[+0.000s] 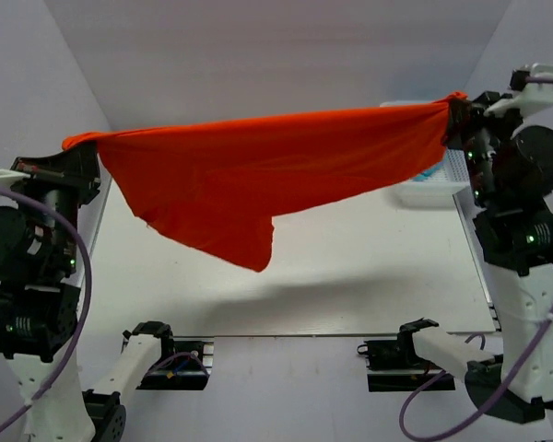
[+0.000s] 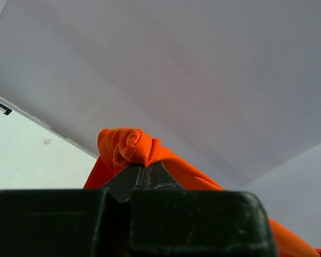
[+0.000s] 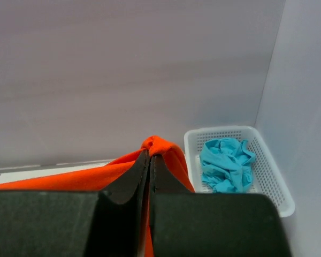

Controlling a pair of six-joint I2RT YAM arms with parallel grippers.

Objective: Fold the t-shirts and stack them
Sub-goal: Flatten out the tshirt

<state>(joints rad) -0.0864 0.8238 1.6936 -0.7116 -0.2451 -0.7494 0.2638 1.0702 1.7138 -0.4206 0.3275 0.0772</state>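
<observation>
An orange t-shirt [image 1: 258, 170] hangs stretched in the air above the white table [image 1: 350, 276], between both arms. My left gripper [image 1: 81, 145] is shut on its left end; the bunched cloth [image 2: 125, 147] sticks out past the closed fingertips. My right gripper [image 1: 452, 112] is shut on its right end, with orange cloth [image 3: 159, 145] pinched between the pads. The shirt's lower part sags to a point [image 1: 253, 262] above the table's middle. A crumpled light blue t-shirt [image 3: 224, 163] lies in a white basket [image 3: 273, 184] at the far right.
The white basket [image 1: 429, 191] stands at the table's far right corner, partly behind the orange shirt. White walls enclose the table at the back and on both sides. Both arm bases sit at the near edge.
</observation>
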